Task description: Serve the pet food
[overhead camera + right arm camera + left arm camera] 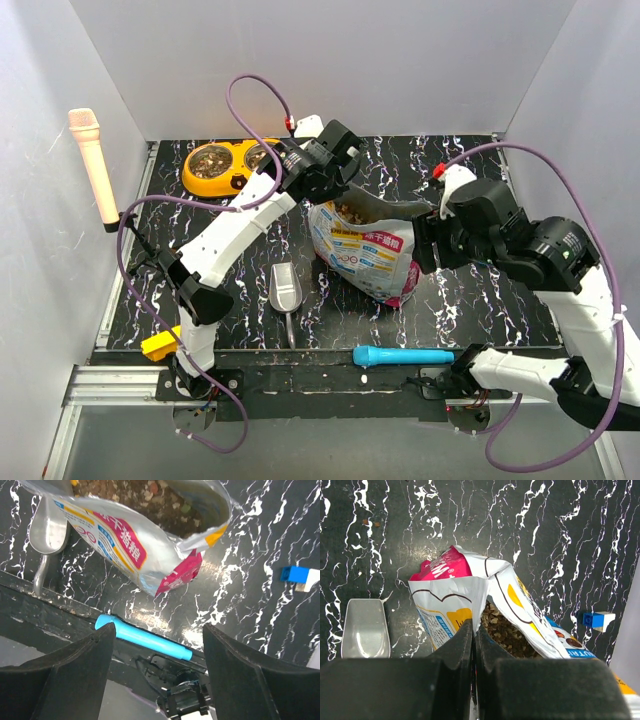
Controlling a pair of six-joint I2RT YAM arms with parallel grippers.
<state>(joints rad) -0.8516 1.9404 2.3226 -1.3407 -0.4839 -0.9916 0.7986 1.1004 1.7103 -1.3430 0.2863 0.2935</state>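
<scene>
The printed pouch [365, 250] stands on the black marbled table with its mouth open upward. Brown kibble [352, 210] shows inside it, also in the left wrist view [507, 630] and the right wrist view [150, 492]. My left gripper [335, 197] is shut on the pouch's white upper lip [470, 592] and holds the mouth open. My right gripper [428, 242] is open and empty just right of the pouch [140, 535], apart from it. The orange double bowl [195, 180] stands at the back left, with brown kibble in its left cup [210, 162].
A grey metal scoop [285, 290] lies empty left of the pouch, also in the left wrist view [365, 630]. A blue cylinder [400, 355] lies along the front edge. A small blue-white block [599, 620] sits right of the pouch. A pink microphone-shaped object [95, 165] stands on the left wall.
</scene>
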